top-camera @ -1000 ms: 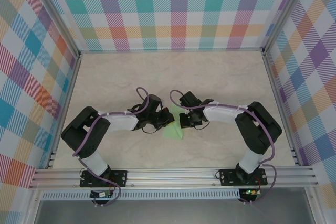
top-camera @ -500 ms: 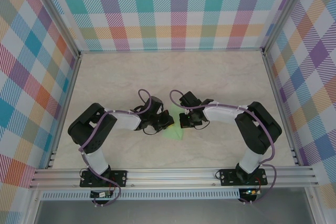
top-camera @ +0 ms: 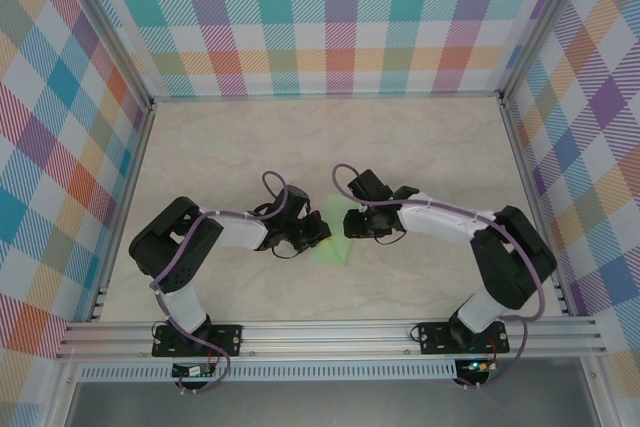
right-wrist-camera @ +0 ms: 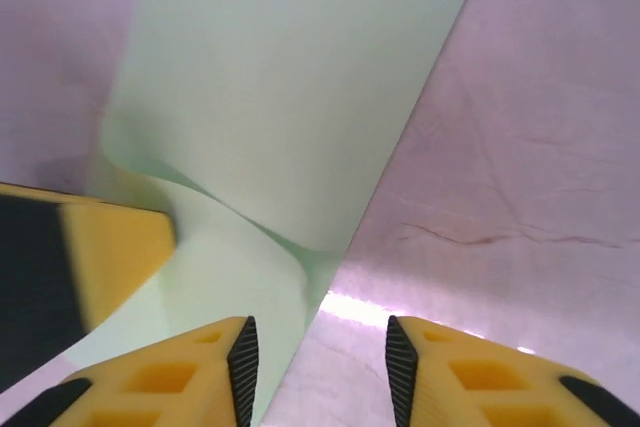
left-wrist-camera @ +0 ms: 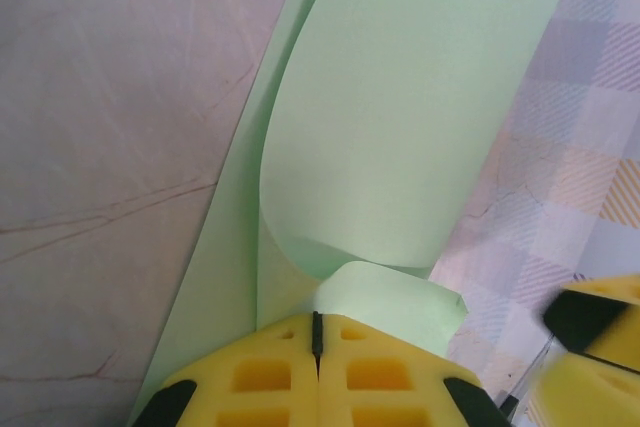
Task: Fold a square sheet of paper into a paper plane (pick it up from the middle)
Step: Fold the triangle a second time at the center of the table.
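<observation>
Once let go on the right: folded green paper point(right-wrist-camera: 290, 77) kept up by 1 grip alone, no longer by 2.
Right end effector point(right-wrist-camera: 320, 347): closed at the paper's right edge a second back; now parted about halfway and pinching nothing, the paper's edge lying loose in the gap beside 1 black pad point(right-wrist-camera: 243, 362).
Left end effector point(left-wrist-camera: 318, 325): fully closed as before, clamped on the paper's near end, a small rounded flap poking out above the closed jaws.
Top view: right end effector point(top-camera: 348, 222) shifted slightly back from the folded green paper point(top-camera: 330, 244); left end effector point(top-camera: 313, 232) at its left side.
Location: near the middle of the worktop point(top-camera: 420, 147), between both end effectors; lower tip on or just above the surface, cannot tell which.
Meaning for the task: likely a regrasp, freeing the right side to take a new hold or press a crease; fold plainly unfinished, no slim dart yet.
Paper: thin, matt, plain pale green; long narrow panel with straight edges, bowing into a soft curl near the clamp instead of lying flat, so creases look unset and springy.
Fingers point(left-wrist-camera: 260, 377): yellow moulded plastic with recessed cells, black inner pads.
Worktop surface: pale marble print with fine veins, smooth, faintly glossy.
Walls point(top-camera: 330, 17): pastel checked pattern.
</observation>
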Robot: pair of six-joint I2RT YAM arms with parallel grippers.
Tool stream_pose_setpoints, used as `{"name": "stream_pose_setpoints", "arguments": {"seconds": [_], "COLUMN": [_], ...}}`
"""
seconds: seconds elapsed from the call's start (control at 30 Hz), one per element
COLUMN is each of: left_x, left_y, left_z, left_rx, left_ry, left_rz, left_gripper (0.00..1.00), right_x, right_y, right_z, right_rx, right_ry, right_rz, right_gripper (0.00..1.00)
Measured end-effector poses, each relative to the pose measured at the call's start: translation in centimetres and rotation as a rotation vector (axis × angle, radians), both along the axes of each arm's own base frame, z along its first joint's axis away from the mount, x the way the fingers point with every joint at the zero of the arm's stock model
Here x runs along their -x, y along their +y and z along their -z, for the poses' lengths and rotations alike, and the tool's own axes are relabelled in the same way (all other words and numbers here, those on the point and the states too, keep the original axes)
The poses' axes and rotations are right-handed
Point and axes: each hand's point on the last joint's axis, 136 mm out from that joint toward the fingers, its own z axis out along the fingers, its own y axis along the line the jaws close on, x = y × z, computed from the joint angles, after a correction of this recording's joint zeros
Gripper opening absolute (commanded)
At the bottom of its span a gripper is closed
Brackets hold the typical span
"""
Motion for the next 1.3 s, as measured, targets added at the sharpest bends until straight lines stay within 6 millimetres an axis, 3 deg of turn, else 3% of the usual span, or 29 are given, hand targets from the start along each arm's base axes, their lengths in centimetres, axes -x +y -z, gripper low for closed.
{"name": "stream_pose_setpoints", "arguments": {"seconds": [0.13, 0.2, 0.33, 0.6, 1.3], "left_x": [0.0, 0.0, 0.0, 0.0, 0.0], "left_y": [0.0, 0.0, 0.0, 0.0, 0.0], "left_z": [0.0, 0.0, 0.0, 0.0, 0.0], "left_rx": [0.0, 0.0, 0.0, 0.0, -0.001], "left_ry": [0.0, 0.0, 0.0, 0.0, -0.002], "left_rz": [0.0, 0.0, 0.0, 0.0, 0.003], "left_gripper": [0.0, 0.0, 0.0, 0.0, 0.0], "right_x": [0.3, 0.8, 2.6, 4.5, 4.8], "right_y": [0.8, 1.8, 3.7, 6.3, 5.5], "right_z": [-3.1, -3.1, -1.5, 1.6, 4.8], "right_rx": [-0.111, -0.177, -0.271, -0.306, -0.22], "right_ry": [-0.043, -0.012, 0.098, 0.24, 0.291], "right_rz": [0.005, -0.003, -0.012, -0.015, 0.015], "right_gripper": [0.26, 0.14, 0.07, 0.04, 0.05]}}
